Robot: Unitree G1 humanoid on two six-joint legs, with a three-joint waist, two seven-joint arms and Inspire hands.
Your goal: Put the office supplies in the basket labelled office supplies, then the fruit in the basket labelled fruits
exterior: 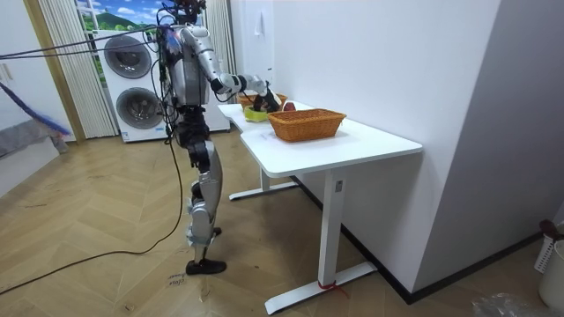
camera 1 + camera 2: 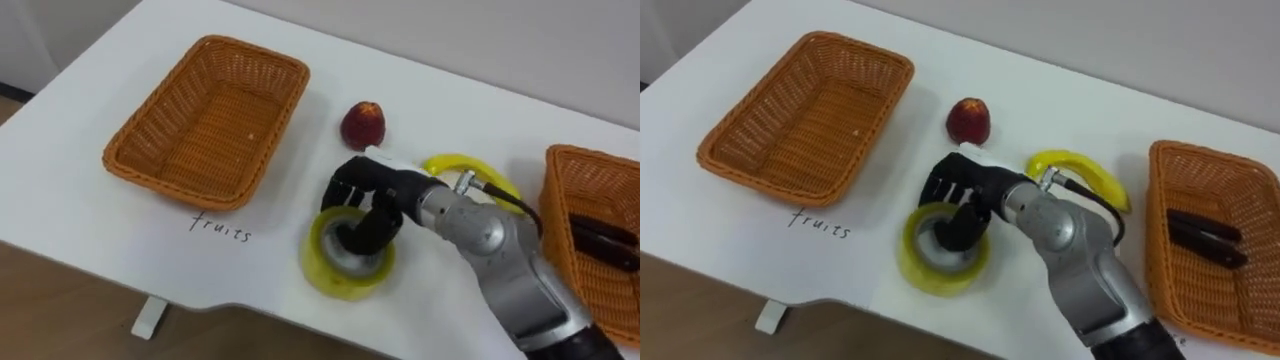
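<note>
While right hand (image 2: 375,195) grips yellow tape roll (image 2: 320,262), fingers curled over rim into core, pick-up step in hand; next probably lift, carry right to office basket (image 2: 600,180).

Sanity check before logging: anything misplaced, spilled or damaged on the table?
Nothing stands out. The red fruit and banana lie unsorted on the table; the right robot hand curls round the yellow tape roll; nothing spilled or broken.
</note>
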